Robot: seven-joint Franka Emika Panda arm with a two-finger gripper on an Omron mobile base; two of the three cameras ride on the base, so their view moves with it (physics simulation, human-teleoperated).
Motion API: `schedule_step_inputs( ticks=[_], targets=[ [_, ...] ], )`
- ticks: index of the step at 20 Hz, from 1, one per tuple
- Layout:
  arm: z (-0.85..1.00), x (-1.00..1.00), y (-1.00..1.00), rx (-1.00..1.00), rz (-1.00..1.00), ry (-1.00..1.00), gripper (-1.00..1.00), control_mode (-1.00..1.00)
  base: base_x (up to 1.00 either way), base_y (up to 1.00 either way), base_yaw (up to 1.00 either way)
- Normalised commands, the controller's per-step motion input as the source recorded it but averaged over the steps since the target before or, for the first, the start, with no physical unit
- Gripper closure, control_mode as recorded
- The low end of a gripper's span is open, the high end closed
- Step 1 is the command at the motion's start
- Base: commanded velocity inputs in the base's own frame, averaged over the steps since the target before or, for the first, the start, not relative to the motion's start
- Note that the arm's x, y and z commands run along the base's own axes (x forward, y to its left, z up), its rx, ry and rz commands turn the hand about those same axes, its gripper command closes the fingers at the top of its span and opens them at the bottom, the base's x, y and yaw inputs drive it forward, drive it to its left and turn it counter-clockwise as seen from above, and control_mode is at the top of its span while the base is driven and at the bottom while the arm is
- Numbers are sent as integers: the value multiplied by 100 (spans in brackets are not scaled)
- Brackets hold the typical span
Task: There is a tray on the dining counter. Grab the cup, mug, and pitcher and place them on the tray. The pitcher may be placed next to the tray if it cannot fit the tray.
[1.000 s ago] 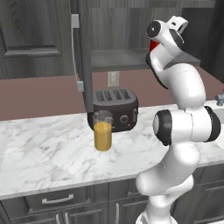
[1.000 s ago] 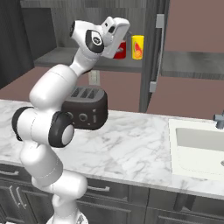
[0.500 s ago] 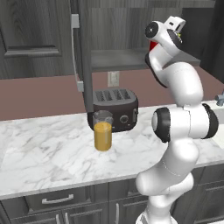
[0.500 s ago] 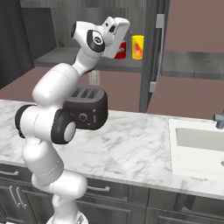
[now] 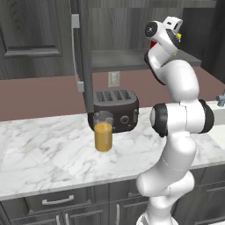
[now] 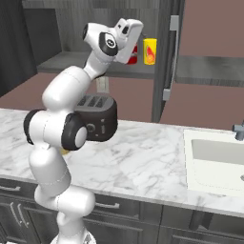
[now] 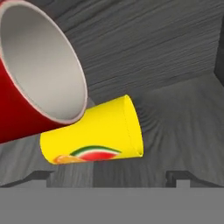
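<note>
My gripper (image 7: pixel 112 178) stands open, its two dark fingertips (image 7: pixel 42 176) wide apart and holding nothing. Just ahead of it, on a dark cabinet shelf (image 6: pixel 71 64), is the yellow cup (image 7: pixel 94 135) with a watermelon mark. The red mug (image 7: pixel 26 118) is close at the upper left, its mouth facing me. In the right base view the raised white hand (image 6: pixel 127 32) partly hides the mug (image 6: pixel 134 53), with the cup (image 6: pixel 149 51) beside it. The amber-filled glass pitcher (image 5: pixel 103 132) stands on the marble worktop (image 5: pixel 44 154). The tray and the dining counter are out of view.
A black toaster (image 5: pixel 115 110) sits right behind the pitcher. An open dark cabinet door with a metal handle (image 6: pixel 170 57) hangs just right of the cup. A sink (image 6: pixel 217 159) with a faucet is set into the worktop at the right.
The hand has edged a little closer to the cup and mug on the shelf. The jaws stay open.
</note>
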Motion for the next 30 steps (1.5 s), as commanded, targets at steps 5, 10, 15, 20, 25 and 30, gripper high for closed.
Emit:
schedule_step_inputs(
  ticks=[5,10,15,20,25,30],
  targets=[
    [0,27,-1,-4,2,5,-100,-100,0,0,0],
    [0,19,-4,-4,2,0,-100,-100,0,0,0],
    [0,0,-10,-4,0,0,-100,-100,0,0,0],
    [0,1,-12,-1,0,2,-100,-100,0,0,0],
    [0,14,-8,0,0,9,-100,-100,0,0,0],
    [0,17,-4,0,2,8,-100,-100,0,0,0]
  ],
)
